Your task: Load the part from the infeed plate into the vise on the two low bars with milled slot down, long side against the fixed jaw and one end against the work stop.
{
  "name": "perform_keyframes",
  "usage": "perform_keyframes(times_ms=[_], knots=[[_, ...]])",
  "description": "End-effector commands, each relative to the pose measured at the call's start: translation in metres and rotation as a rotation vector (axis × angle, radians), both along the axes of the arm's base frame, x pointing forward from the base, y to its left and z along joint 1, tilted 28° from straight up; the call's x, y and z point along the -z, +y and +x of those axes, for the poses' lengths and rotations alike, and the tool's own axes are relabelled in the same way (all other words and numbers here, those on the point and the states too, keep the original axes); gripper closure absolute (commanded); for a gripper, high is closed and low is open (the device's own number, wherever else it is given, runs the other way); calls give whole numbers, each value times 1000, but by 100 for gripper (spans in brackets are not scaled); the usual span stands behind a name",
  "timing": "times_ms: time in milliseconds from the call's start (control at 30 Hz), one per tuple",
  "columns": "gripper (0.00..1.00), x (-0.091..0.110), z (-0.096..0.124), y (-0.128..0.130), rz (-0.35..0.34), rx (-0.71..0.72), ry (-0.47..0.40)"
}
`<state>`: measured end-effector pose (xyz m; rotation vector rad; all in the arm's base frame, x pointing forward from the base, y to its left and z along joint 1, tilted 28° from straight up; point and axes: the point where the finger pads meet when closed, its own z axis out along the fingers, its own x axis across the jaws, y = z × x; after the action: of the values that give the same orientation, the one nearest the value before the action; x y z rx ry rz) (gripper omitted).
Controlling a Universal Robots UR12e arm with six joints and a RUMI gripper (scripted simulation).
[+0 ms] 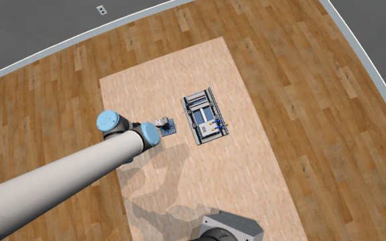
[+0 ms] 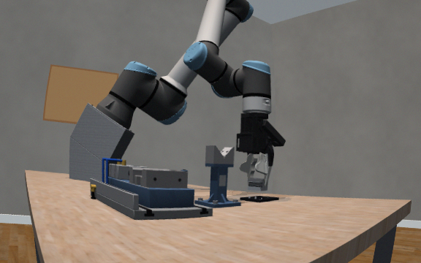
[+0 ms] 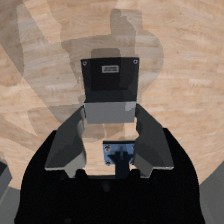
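My gripper (image 2: 257,185) (image 3: 110,105) points straight down and is shut on the part (image 2: 256,182) (image 3: 109,114), a grey block. It holds the block a little above the black infeed plate (image 2: 269,199) (image 3: 110,85). The block's slot cannot be made out. The V-block (image 2: 212,159) (image 1: 161,122) stands on a blue post beside the gripper, with nothing in its groove. The vise (image 1: 210,129) (image 2: 170,197) is open, beyond the V-block from the gripper. Its fixed jaw (image 2: 164,178) is at the end away from the air cylinder. The bars and work stop are too small to tell in detail.
Blue air hoses (image 2: 105,171) (image 1: 217,127) rise at the vise's cylinder end. The V-block's blue foot (image 3: 111,147) (image 2: 225,203) is close to the infeed plate. The grey robot base (image 1: 230,221) (image 2: 93,146) stands on the wooden table (image 2: 232,234).
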<state>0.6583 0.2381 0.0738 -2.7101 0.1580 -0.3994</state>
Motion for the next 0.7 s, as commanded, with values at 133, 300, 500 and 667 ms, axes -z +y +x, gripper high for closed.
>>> perform_keyframes(times_ms=[133, 300, 500, 667], knots=[[100, -22, -7, -9, 0, 0, -1], [100, -39, -13, -16, 0, 0, -1], [100, -53, -18, -22, 0, 0, -1], [100, -72, -24, -30, 0, 0, -1]])
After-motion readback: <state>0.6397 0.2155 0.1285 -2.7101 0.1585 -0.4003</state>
